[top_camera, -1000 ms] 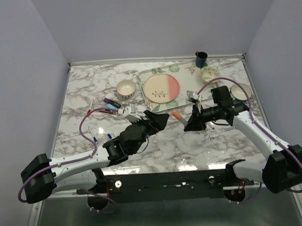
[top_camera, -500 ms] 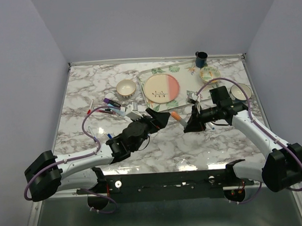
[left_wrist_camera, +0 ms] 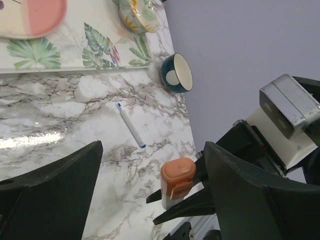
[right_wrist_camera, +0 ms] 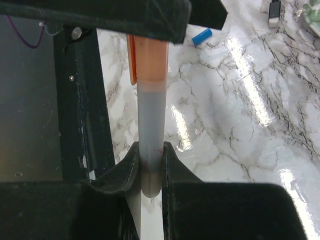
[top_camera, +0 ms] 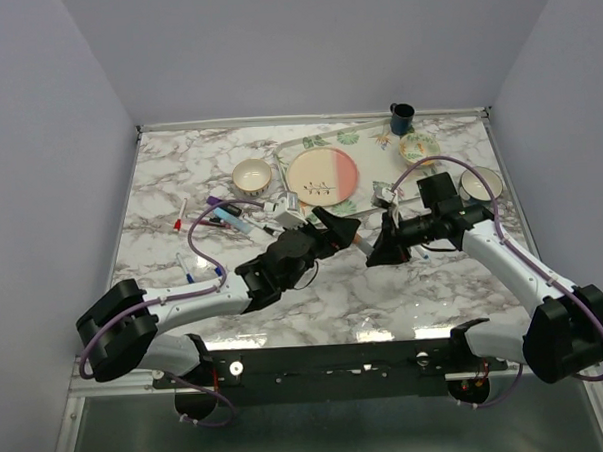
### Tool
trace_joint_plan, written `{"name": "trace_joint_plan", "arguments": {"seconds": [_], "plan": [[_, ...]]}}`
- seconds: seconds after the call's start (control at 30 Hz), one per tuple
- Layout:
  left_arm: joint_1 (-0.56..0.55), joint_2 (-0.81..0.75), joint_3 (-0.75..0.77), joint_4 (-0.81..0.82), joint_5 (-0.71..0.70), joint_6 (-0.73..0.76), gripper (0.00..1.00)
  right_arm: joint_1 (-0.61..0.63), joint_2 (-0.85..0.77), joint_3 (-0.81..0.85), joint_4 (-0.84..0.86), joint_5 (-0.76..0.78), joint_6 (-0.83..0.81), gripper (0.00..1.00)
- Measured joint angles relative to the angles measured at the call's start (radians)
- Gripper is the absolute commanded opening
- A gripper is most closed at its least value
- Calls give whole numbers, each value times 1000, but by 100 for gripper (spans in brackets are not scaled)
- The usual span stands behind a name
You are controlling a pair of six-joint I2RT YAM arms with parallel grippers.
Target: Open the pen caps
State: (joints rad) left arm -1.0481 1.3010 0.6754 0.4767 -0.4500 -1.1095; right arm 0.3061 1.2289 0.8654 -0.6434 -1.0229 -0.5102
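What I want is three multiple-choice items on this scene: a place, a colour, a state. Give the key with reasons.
1. Where does the pink-and-cream plate lie?
A. on the leaf-print tray
B. at the table's near edge
C. in a bowl

2. What colour is the cap on the pen in the right claw?
A. green
B. orange
C. black

3. How is the left claw?
A. shut on the cap
B. shut, empty
C. open, a jaw on either side of the cap

Key:
1 A, the leaf border shows around it.
2 B, both wrist views show orange.
3 C, the left wrist view shows gaps on both sides of the cap.
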Motion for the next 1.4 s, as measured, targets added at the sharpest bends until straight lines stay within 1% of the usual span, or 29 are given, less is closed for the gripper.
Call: {"name": "trace_joint_plan", "arguments": {"seconds": [0.03,0.1,0.13,0.2,0.23,0.3,0.33,0.4,0.43,0.5,0.53,0.6,0.63,0.73,0.83,0.9,1.03,1.1,1.13,1.17,1.2,1.23,1.4], "plan": [[0,18,8,3,9,-2,78,0,0,0,-2,-1,0,1],[0,41,17,5,21,-10,72,0,0,2,-3,-3,0,1],[0,50,19,6,25,-12,63,0,0,2,-3,-3,0,1],[0,60,20,12,36,-23,52,0,1,2,-6,-3,0,1],[0,60,20,17,42,-22,35,0,2,2,-6,-2,0,1],[-1,60,24,31,45,-34,25,1,6,3,-8,-3,2,1],[-2,60,24,40,53,-35,14,1,8,3,-9,3,3,1],[-3,60,29,43,55,-42,6,2,12,3,-9,1,5,1],[-3,60,29,45,56,-44,1,2,12,3,-9,2,5,2],[-3,61,29,44,58,-46,0,2,13,4,-9,0,5,13],[-2,61,29,44,58,-47,0,2,13,5,-9,-2,5,26],[-1,61,29,45,61,-47,0,2,13,5,-10,-2,10,39],[-1,62,29,47,65,-47,0,2,13,6,-10,-2,14,48],[-1,75,29,57,78,-48,0,2,13,10,-8,-12,16,56],[-2,111,31,65,98,-48,0,2,13,18,-5,-23,17,58],[-4,131,34,64,110,-48,0,2,13,20,-5,-28,19,57],[-8,145,37,67,124,-48,0,2,14,21,-4,-40,20,50],[-8,145,37,73,126,-48,0,2,19,22,-5,-42,21,45],[-8,145,37,74,126,-47,0,2,24,25,-5,-43,19,38],[-8,145,37,75,126,-47,0,2,29,28,-5,-43,19,35],[-8,144,37,76,126,-47,0,2,33,30,-5,-44,18,29],[-8,143,37,76,129,-46,0,1,37,31,-5,-43,13,1],[-8,142,37,71,130,-40,0,-8,80,43,-19,-44,10,1]]}}
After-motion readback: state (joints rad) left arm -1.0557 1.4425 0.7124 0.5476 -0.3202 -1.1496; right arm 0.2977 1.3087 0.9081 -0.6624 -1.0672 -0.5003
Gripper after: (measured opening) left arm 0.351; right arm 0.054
